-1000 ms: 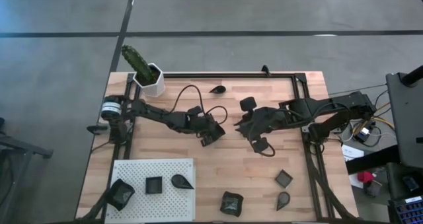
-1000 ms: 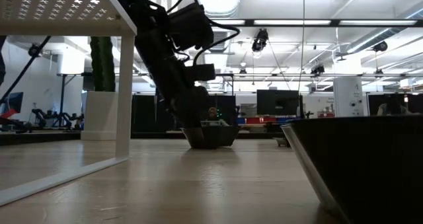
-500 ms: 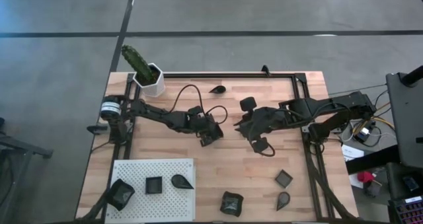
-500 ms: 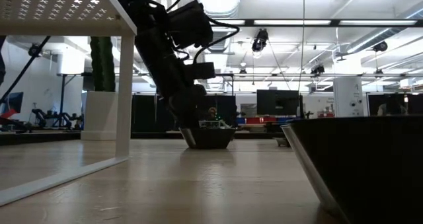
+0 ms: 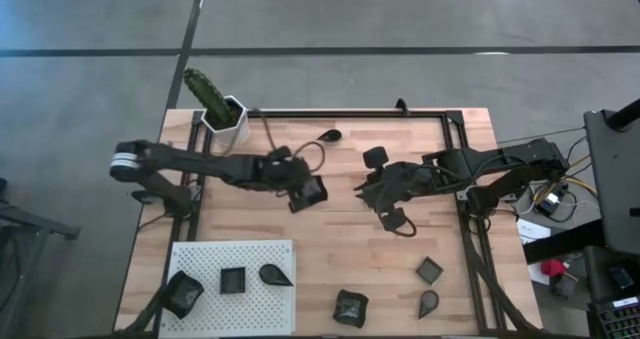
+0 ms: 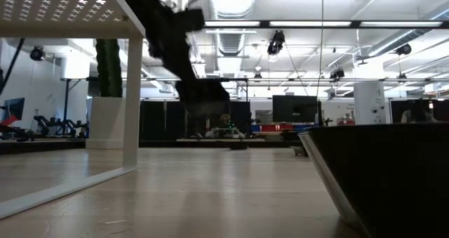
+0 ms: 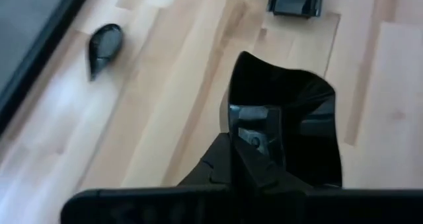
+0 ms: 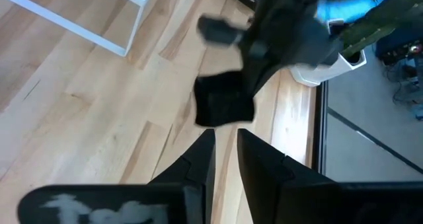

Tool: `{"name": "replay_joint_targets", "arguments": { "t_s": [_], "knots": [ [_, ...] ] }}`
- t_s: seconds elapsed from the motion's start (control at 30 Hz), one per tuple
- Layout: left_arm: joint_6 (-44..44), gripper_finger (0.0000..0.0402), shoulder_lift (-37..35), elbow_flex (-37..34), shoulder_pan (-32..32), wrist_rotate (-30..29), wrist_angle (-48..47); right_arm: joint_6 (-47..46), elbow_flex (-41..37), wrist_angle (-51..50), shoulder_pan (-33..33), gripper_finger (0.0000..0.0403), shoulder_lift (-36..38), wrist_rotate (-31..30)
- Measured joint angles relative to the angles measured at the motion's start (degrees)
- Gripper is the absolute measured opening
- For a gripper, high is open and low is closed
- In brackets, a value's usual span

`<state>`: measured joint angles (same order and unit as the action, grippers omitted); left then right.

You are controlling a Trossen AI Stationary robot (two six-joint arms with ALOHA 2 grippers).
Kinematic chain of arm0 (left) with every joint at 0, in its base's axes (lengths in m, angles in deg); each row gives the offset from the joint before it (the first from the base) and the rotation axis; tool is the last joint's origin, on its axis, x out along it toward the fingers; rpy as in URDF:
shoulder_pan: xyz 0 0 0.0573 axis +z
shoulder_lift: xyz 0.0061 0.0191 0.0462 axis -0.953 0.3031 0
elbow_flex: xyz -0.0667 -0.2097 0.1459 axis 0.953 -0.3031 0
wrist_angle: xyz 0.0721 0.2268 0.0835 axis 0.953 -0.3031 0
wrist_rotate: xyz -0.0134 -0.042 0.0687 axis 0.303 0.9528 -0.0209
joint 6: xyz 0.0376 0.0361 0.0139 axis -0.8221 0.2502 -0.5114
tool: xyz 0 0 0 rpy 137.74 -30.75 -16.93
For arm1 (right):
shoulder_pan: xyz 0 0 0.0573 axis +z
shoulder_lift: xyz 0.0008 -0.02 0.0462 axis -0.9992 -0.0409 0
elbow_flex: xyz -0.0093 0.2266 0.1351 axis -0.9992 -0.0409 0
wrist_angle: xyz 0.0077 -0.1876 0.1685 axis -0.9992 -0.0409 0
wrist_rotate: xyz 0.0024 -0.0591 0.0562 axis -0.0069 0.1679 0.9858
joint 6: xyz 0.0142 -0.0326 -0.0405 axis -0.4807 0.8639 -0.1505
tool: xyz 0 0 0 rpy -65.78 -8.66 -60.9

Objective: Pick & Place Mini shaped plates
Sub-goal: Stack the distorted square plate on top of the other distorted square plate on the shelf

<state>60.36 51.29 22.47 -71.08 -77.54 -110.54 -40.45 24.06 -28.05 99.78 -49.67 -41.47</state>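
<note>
High view: my left claw [image 5: 312, 191] sits mid-worktop, toward the far edge, pinching a wavy-edged mini plate [image 5: 311, 190] by its rim; low view shows it off the surface.
Right claw [image 5: 366, 187]: parked right of centre, fingers nearly together, nothing in them that I can see.
White perforated board [image 5: 205, 262]: near-left corner, three dark plates on it already.
Loose plates: teardrop plate [image 5: 328, 135] by the far edge; three more along the near edge, right of the board.
Handling: I judge the plate light, rigid, glossy, so likely slippery; thin rim is the only hold, grip stays on a wall, keep it level.
Edges: black frame rail [image 5: 345, 112] along the far edge, cactus pot [image 5: 229, 120] at the far-left corner.
Open room: bare wood between my left claw and the board; that path looks clear to me.
</note>
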Motion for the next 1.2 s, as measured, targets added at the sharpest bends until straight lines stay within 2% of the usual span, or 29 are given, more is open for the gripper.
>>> {"name": "replay_joint_targets", "arguments": {
  "t_s": [0.23, 0.37, 0.47, 0.57, 0.73, 0.97, 1.2],
  "knots": [
    [-0.6, 0.0, -13.5, 0.0, -0.4, 2.1, -12.4, -1.1, 0.0, 0.1, 0.0, 0.0066, 0.1, 0.0],
    [0.7, 0.0, -21.5, 0.0, -0.4, 8.2, -17.2, -1.1, 0.0, 0.2, 0.0, 0.006, 0.1, 0.0],
    [-0.6, 0.0, -26.6, 0.4, -0.4, 15.0, -22.0, -1.1, 0.0, 0.3, 0.0, 0.0057, 0.1, 0.0],
    [-1.1, 0.0, -30.4, 1.4, -0.7, 18.6, -27.7, -1.2, 0.0, 0.4, 0.0, 0.0057, 0.1, 0.0],
    [-2.9, 0.0, -34.4, 4.7, -0.8, 24.3, -35.5, -2.9, 0.0, 0.6, 0.0, 0.0061, 0.1, 0.0],
    [-8.3, 0.0, -36.7, 9.7, -1.2, 39.7, -47.1, -4.9, 0.0, 1.2, 0.0, 0.0053, 0.1, 0.0],
    [-8.1, 0.0, -37.5, 10.4, -3.7, 49.5, -53.2, -5.2, 0.0, 6.0, 0.0, 0.0054, 0.1, 0.0]
  ]
}}
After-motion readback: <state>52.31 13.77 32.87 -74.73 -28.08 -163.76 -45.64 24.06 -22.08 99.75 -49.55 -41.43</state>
